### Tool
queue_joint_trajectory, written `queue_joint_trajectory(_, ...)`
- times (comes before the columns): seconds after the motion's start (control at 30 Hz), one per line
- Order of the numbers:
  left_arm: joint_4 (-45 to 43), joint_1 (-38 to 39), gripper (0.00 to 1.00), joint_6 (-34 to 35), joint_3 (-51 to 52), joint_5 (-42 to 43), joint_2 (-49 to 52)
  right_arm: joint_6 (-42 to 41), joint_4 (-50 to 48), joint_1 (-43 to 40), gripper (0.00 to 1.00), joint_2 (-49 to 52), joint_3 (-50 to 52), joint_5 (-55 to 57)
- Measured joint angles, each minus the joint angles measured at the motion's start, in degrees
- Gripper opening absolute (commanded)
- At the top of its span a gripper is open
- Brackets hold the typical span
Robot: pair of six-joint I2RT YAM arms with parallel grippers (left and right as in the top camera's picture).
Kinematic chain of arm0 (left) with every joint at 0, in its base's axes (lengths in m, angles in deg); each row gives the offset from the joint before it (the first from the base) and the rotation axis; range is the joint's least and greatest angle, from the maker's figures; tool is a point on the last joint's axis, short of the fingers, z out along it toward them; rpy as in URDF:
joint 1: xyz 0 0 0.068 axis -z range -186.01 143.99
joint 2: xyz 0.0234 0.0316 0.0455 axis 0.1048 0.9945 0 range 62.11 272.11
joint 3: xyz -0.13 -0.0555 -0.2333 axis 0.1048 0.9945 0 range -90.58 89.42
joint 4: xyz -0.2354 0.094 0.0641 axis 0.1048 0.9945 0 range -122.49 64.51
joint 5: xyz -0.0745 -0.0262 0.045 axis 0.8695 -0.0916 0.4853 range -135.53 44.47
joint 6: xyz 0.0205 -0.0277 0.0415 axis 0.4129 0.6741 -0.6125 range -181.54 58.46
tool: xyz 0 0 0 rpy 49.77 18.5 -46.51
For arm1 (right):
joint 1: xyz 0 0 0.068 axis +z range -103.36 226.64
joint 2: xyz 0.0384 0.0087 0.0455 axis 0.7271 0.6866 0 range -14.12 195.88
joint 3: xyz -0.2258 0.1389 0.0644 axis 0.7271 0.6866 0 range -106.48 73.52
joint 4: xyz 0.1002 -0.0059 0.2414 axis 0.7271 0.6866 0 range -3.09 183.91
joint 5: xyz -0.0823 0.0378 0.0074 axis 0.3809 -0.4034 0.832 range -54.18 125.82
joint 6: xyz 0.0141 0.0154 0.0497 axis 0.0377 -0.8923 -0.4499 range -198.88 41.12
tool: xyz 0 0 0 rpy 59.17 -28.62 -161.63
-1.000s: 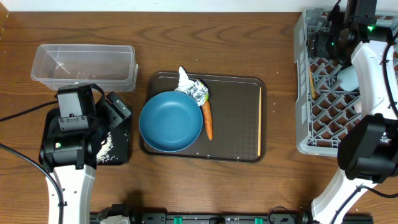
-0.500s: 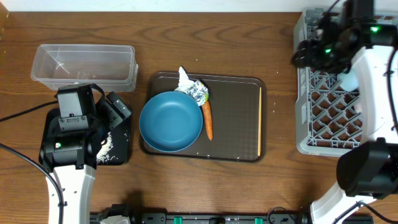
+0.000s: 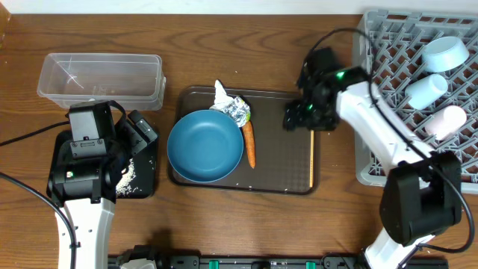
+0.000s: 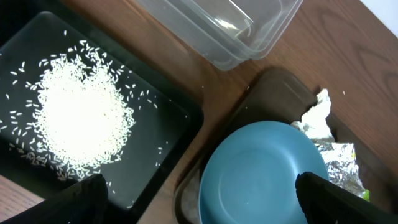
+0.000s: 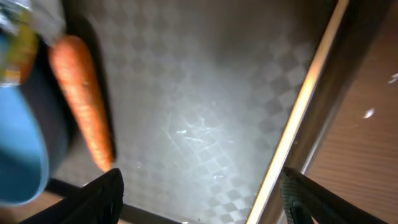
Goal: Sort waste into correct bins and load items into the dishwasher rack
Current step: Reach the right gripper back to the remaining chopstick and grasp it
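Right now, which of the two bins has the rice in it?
The shallow black tray: a heap of white rice lies in it. The clear tub next to it shows none.

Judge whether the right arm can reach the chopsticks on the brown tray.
Probably yes: the right gripper hovers open over the brown tray beside the chopsticks, and nothing covers them.

Clear glossy plastic forms the tub [image 3: 97, 78]; the brown tray [image 5: 199, 124] looks finely textured.
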Motion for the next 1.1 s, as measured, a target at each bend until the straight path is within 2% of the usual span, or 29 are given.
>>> queue_joint_trajectory(0.17, 0.02, 0.0, 0.99, 0.0, 0.0, 0.0, 0.0, -4.42, -4.24, 1.01, 0.91, 0.0, 5.2, 3.32)
queue_joint_trajectory(0.47, 0.04, 0.0, 0.99, 0.0, 0.0, 0.0, 0.02, -6.27, -9.16, 0.9, 0.91, 0.09, 8.61, 6.16)
queue_joint_trajectory(1.1, 0.04, 0.0, 0.99, 0.0, 0.0, 0.02, 0.0, -6.47, -10.78, 0.9, 0.89, 3.41, 8.68, 6.6)
